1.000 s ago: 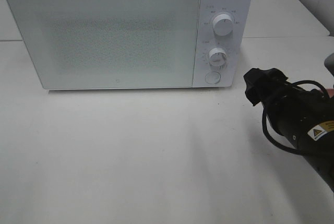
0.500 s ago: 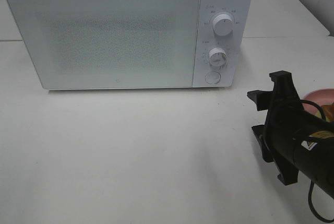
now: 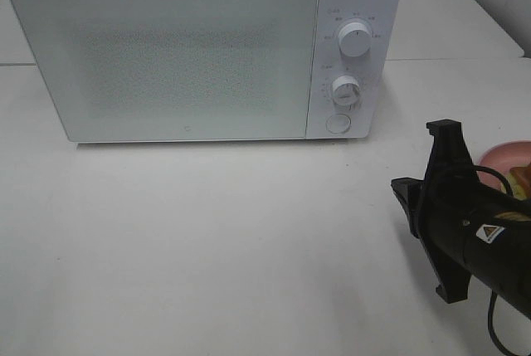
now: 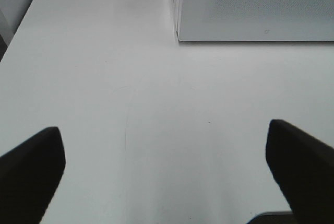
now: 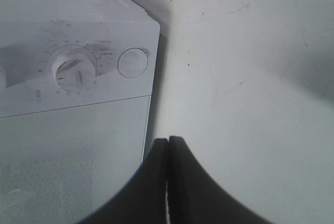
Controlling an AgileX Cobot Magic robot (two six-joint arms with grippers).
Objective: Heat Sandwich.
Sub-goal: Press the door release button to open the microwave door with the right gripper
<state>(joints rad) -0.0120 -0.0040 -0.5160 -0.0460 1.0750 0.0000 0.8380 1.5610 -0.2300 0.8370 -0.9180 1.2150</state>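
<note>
1. End effector state: the right end effector (image 5: 168, 143) is clenched, fingers pressed flat together, grasping nothing. The left end effector (image 4: 163, 127) is released, fingers spread wide over the bare surface (image 3: 207, 248).
2. Task item: the sandwich (image 3: 523, 178) lies on the pink plate (image 3: 496, 157) at the right edge of the surface. It is partly hidden by the right arm and cut off by the frame.
3. The microwave (image 3: 182, 57) stands toward the far edge, door shut. The step in hand is probably pressing the round button (image 3: 337, 124) to release the door.
4. Align the clenched fingertips square on the button's centre, clear of the lower dial (image 3: 346, 90).
5. Push straight in, without sideways drift.
6. Withdraw along the same line so the door can swing free, keeping the arm off the plate.
</note>
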